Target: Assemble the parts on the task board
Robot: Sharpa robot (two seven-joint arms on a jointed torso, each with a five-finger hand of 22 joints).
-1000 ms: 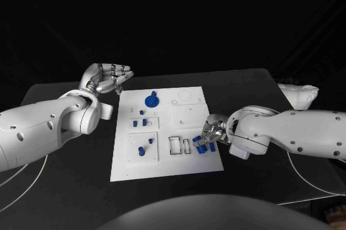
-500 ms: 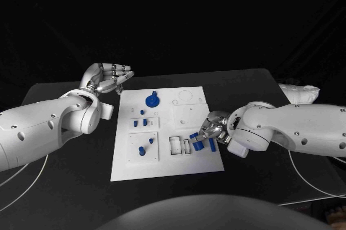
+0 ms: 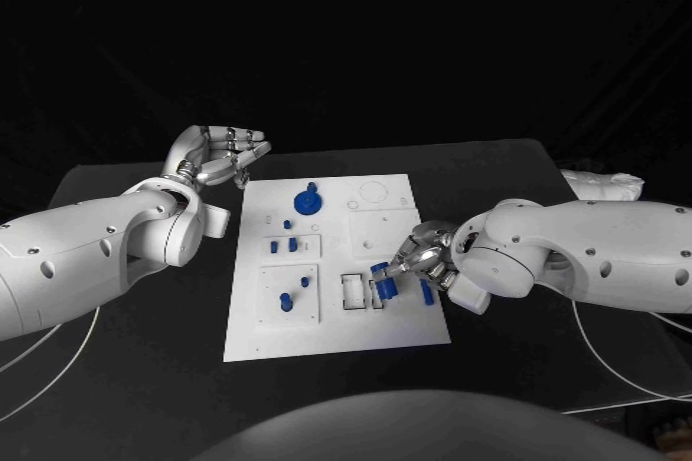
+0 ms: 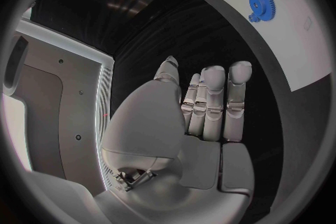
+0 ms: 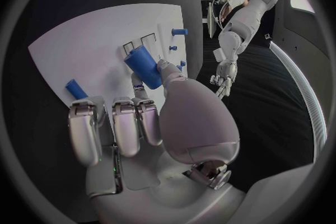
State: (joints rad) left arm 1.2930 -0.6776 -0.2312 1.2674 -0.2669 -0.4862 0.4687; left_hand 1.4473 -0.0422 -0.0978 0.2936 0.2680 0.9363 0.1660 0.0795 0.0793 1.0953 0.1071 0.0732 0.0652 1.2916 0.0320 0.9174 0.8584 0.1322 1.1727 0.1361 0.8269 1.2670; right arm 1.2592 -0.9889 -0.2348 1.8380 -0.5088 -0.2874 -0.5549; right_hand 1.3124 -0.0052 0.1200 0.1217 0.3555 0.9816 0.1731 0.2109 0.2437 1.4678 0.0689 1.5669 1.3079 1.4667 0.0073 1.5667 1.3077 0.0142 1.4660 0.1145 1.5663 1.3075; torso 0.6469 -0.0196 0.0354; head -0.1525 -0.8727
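The white task board [image 3: 335, 326] lies in the middle of the black table. My right hand [image 3: 421, 258] hovers over the board's right side and pinches a blue block [image 3: 382, 272] between thumb and fingers; the right wrist view shows this block [image 5: 143, 68] tilted above the board [image 5: 84, 45]. A second blue block [image 3: 427, 292] lies flat near the board's right edge. Two rectangular slots [image 3: 352, 291] sit just left of the held block. My left hand [image 3: 219, 157] is off the board's far left corner, fingers curled in and holding nothing.
A blue gear [image 3: 306, 201] sits at the board's far end, also seen as the gear [image 4: 260, 3] in the left wrist view. Small blue pegs [image 3: 283, 246] and a peg [image 3: 286, 301] stand in the left panels. A white object [image 3: 606, 186] lies at the table's right edge.
My right hand has lifted one blue block from the pieces by the board's right edge and carried it a little left, toward the slots. The left hand has stayed put.
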